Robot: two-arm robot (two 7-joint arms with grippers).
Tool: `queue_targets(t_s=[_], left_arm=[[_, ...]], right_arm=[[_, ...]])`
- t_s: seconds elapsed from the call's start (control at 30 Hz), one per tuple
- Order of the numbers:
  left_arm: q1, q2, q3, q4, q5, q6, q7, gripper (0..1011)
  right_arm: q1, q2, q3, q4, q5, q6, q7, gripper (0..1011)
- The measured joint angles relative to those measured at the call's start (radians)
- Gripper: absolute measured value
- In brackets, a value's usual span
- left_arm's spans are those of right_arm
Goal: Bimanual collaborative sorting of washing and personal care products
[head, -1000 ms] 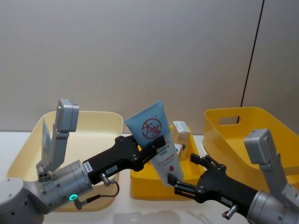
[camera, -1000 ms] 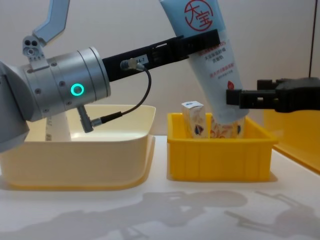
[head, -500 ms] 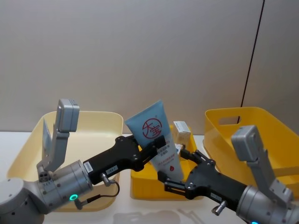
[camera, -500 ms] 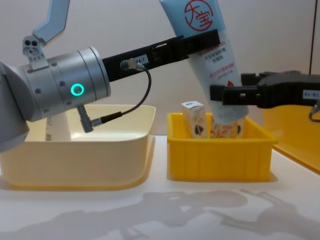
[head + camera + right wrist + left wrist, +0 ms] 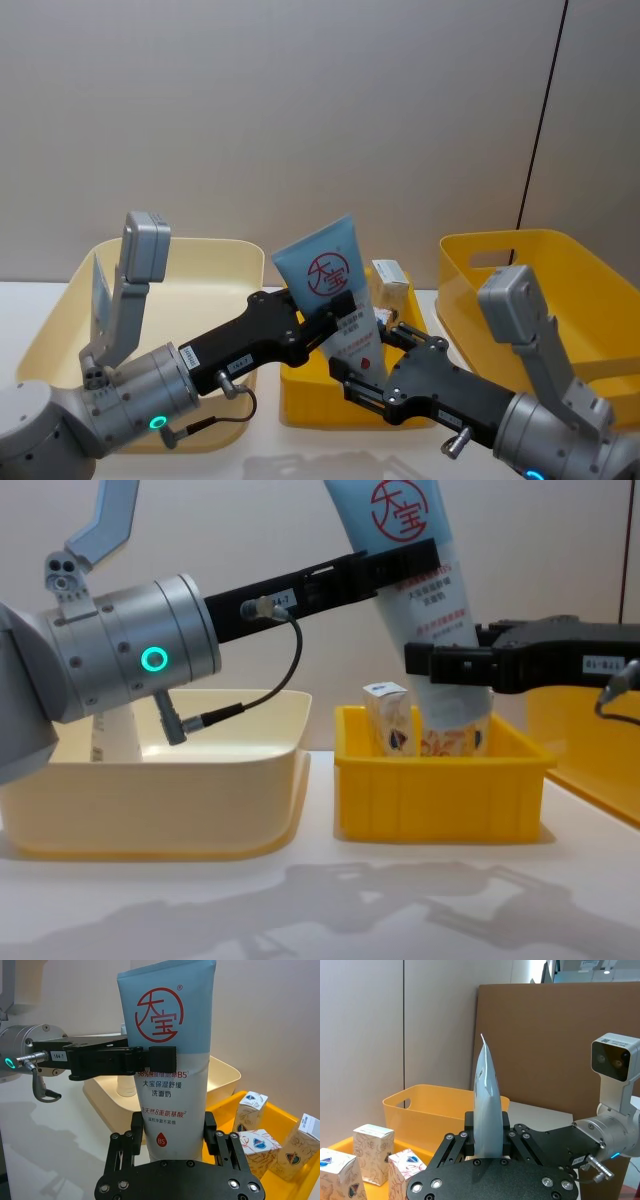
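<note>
Blue tube [image 5: 487, 1105]: left wrist edge-on, right wrist logo [image 5: 161, 1015].

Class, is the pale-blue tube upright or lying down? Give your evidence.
Upright, leaning slightly: the tube has its flat end up; the left gripper clamps its middle, the right gripper at its lower part.

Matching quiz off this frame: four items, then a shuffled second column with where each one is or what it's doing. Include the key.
Column one:
1. pale-blue tube
2. left gripper
3. right gripper
4. white cartons

Column two:
A. standing in the yellow tray
B. clamped on the tube just under its red logo
C. tilted, flat end up, held in the air
D. at the tube's lower part, beneath the other gripper

Pairs: 1-C, 2-B, 3-D, 4-A.
</note>
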Motion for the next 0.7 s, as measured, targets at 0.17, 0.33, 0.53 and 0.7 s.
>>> queue_targets(t_s=[0.17,0.33,0.53,0.7], left_arm=[[0.000,0.000,0.000,0.000,0.000,0.000,0.000,267],[0.000,0.000,0.000,0.000,0.000,0.000,0.000,267],[0.000,-0.001,0.000,0.000,0.000,0.000,0.000,400],[0.000,-0.001,0.000,0.000,0.000,0.000,0.000,577]], right_arm=[[0.004,-0.001,-0.004,0.002,-0.002,-0.002,0.001,675],[0.006,-0.001,-0.007,0.003,-0.004,-0.003,0.001,634],[0.009,-0.003,-0.010,0.004,-0.004,-0.005,0.003,601],[0.010,-0.003,-0.011,0.004,-0.004,-0.005,0.003,571]])
